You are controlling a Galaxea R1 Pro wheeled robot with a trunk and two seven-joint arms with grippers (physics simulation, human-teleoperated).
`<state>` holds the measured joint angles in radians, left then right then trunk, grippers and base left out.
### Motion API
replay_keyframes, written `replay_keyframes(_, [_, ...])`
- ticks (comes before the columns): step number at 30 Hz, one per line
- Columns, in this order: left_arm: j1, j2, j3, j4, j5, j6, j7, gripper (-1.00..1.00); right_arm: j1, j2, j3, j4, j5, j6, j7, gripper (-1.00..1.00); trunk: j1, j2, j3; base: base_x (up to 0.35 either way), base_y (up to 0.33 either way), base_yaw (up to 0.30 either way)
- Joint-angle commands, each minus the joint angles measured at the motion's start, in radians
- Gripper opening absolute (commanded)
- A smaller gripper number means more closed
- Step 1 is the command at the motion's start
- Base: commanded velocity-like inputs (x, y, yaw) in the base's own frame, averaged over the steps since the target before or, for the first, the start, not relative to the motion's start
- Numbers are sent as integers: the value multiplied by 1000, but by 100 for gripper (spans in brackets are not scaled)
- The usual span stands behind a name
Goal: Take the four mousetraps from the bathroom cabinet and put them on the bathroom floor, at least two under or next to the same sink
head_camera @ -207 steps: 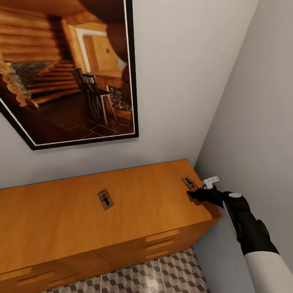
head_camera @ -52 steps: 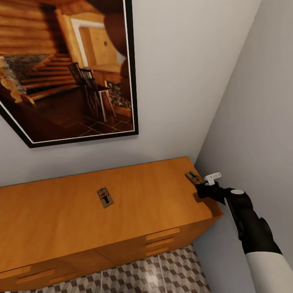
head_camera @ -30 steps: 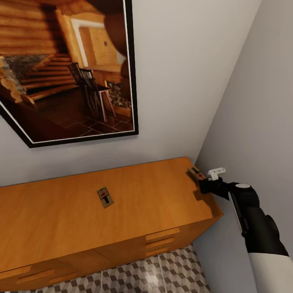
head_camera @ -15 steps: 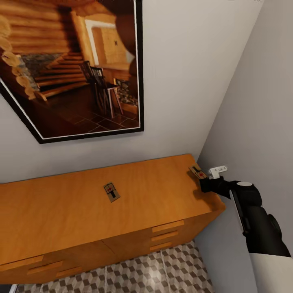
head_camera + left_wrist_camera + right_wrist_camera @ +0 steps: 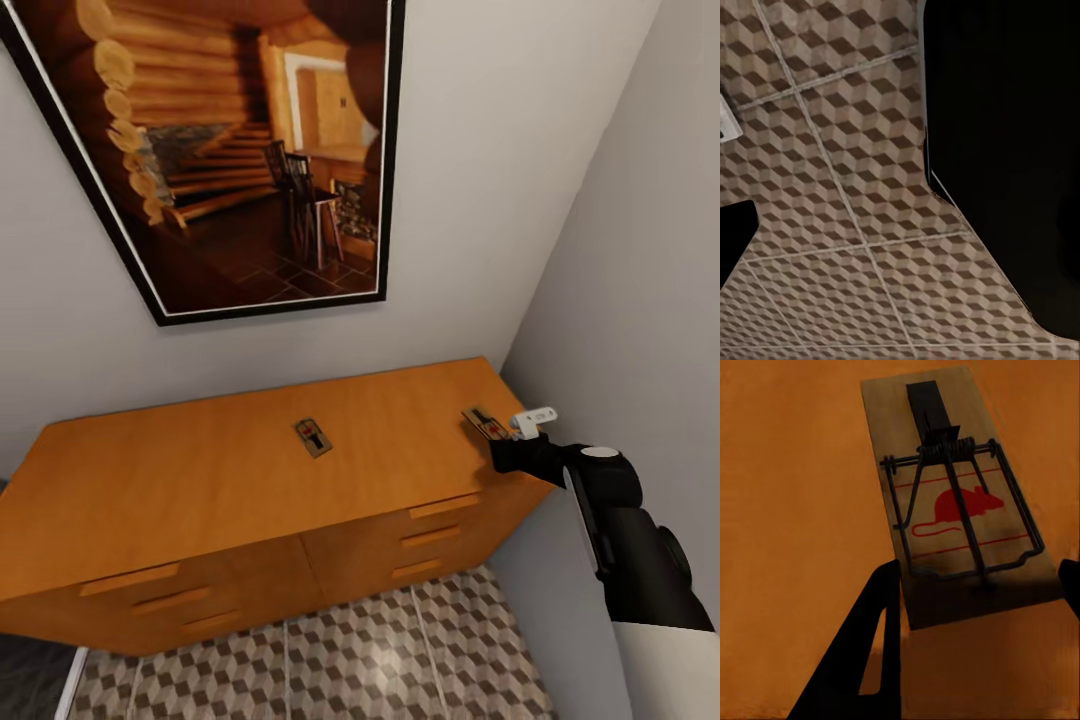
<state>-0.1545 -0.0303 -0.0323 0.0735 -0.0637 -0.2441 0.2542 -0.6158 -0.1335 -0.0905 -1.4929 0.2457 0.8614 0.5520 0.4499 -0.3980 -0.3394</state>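
Currently the right gripper (image 5: 497,447) is positioned at the right end of the cabinet (image 5: 200,500) top, with one mousetrap (image 5: 484,423) at its fingers. The right wrist view shows this mousetrap (image 5: 960,502) held above the surface between two dark fingers (image 5: 870,637), one at each long side of the board. The low, level grip suits a thin board that offers only its edges for gripping.

A second mousetrap (image 5: 313,437) lies flat near the middle of the surface, well apart from the first.

Each mousetrap is a flat rectangular wooden board carrying a dark wire bar, a coiled spring and a red mouse print. The cabinet is smooth orange-brown wood with drawer fronts and slim bar handles.

The bathroom floor (image 5: 380,660) is tiled in a brown, beige and cream cube pattern with pale grout; the left wrist view looks down on it (image 5: 832,225).
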Motion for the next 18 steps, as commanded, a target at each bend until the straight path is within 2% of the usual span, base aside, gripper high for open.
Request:
replay_keyframes(1, [-2,0,-3,5,-7,-6,7,100,-1,0,-1,-1,9,4,9,-100,0,-2,-2,-263,179,0])
replay_keyframes(6, [-2,0,-3,5,-7,-6,7,100,-1,0,0,-1,9,4,8,-100,0,-2,-2,-278,150,0])
replay_keyframes(11, [-2,-2,-3,5,-7,-6,7,100,-1,0,0,-1,10,4,8,-100,0,-2,-2,-319,34,0])
replay_keyframes(18, [-2,-3,-3,5,-7,-6,7,100,-1,0,0,0,41,2,9,-100,0,-2,-2,-333,4,0])
